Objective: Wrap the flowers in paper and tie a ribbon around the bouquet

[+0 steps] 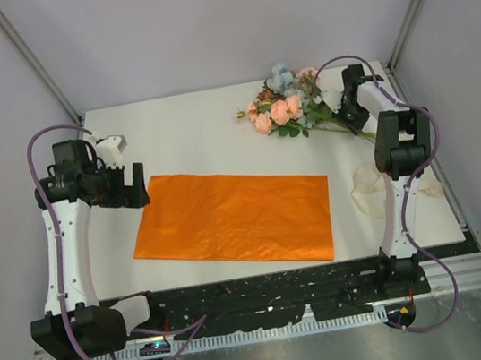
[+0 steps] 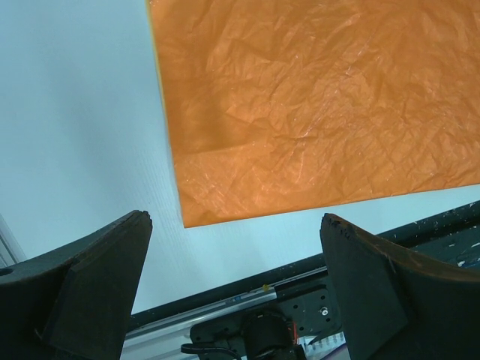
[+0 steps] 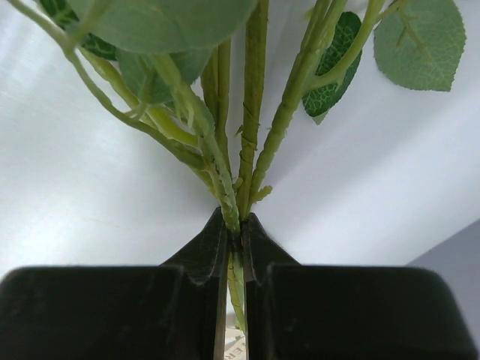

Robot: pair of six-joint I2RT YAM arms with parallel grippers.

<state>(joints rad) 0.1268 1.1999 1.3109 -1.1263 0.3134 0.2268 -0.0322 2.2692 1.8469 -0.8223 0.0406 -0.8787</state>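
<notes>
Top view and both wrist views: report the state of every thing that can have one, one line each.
left gripper: open, empty.
right gripper: shut on the green stems.
flowers: unwrapped, stems pinched between the fingers.
paper: spread flat, unfolded, nothing on it.
ribbon: loose, untied, partly hidden behind the right arm.
</notes>
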